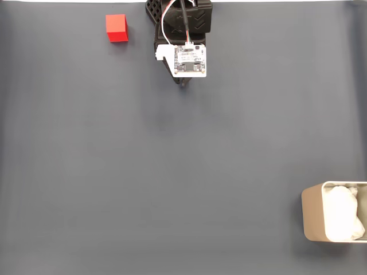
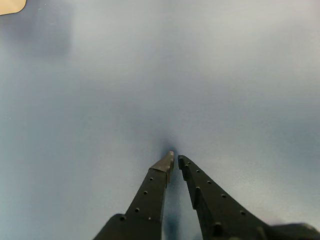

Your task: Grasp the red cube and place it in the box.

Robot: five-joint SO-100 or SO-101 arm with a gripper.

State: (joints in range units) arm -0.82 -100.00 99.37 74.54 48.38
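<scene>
The red cube (image 1: 117, 28) sits on the dark grey mat at the top left of the fixed view. The box (image 1: 312, 213), beige-grey with white lumpy padding inside, stands at the lower right edge, partly cut off. My gripper (image 1: 184, 83) hangs at the top centre under a white circuit board, well to the right of the cube and far from the box. In the wrist view the gripper (image 2: 175, 159) points at bare mat with its two black fingers nearly touching at the tips and nothing between them.
The grey mat (image 1: 172, 172) covers the table. A pale beige corner (image 2: 10, 5) shows at the top left of the wrist view. The gripper's black body hangs at the top edge.
</scene>
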